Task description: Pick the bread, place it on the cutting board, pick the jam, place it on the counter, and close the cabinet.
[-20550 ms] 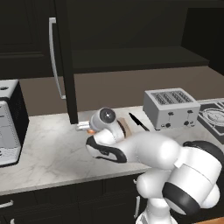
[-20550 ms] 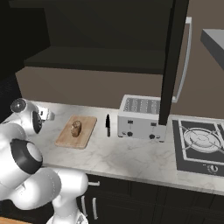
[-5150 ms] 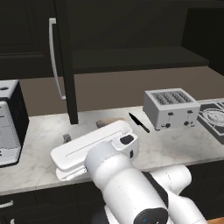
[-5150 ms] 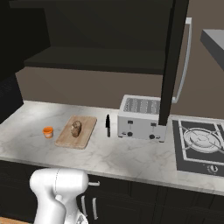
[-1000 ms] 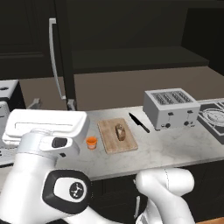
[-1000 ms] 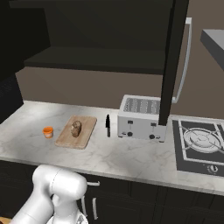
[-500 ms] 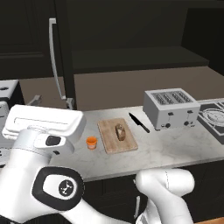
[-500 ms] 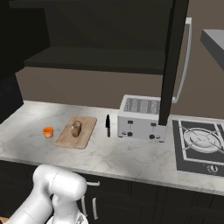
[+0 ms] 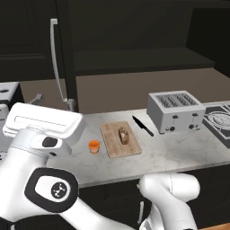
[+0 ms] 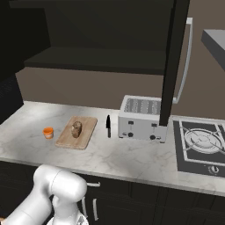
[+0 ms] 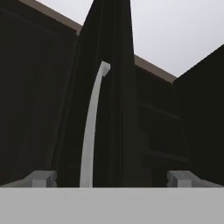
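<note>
I see the arm risen slightly; bread [image 9: 123, 134] and jam [image 9: 94, 146] unmoved; gripper [image 11: 112, 178] jaws released, facing cabinet [image 11: 111, 87] handle [image 11: 91, 127].

Even, soft rendered light falls from above onto the pale marbled worktop [image 9: 179, 155], a bright surface in both base views, with no glare. The toaster [image 10: 141, 117] casts only a faint shadow. The open cabinet [image 9: 134, 40] interior sinks into near-black, its shelves barely readable. In the hand view the silver handle [image 11: 91, 131] looks slightly soft against dark doors; edges appear coarse and pixelated.
</note>
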Motion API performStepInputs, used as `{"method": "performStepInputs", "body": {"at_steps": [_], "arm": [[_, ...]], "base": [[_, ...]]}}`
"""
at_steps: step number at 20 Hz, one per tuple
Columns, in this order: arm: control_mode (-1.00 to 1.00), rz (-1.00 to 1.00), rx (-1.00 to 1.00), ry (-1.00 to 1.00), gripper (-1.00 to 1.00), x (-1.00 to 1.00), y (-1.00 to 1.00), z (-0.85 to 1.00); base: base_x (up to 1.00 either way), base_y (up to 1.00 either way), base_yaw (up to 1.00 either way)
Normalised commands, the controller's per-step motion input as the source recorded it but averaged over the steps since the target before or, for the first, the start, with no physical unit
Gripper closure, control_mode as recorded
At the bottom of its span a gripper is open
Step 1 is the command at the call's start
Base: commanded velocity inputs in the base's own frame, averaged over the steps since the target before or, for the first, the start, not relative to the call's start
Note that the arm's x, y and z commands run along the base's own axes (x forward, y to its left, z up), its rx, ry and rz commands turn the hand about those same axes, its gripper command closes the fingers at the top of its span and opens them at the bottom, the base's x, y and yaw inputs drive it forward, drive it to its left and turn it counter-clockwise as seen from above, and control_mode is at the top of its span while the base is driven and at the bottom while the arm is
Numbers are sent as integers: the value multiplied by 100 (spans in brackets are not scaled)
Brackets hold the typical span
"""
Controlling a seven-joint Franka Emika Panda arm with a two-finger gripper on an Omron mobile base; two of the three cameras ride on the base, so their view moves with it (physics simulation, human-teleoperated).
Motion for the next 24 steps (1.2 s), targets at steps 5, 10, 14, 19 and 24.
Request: {"method": "performStepInputs", "body": {"at_steps": [5,10,14,19,24], "arm": [[-100,-6,1,-2,-100,1,11,6],[-100,-6,1,-1,-100,5,8,9],[-100,-7,3,-1,-100,8,4,6],[-100,-7,2,0,-100,12,3,1],[-100,-7,1,0,-100,15,3,0]], "base": [[0,0,0],[0,0,0],[0,0,0],[0,0,0],[0,0,0]]}}
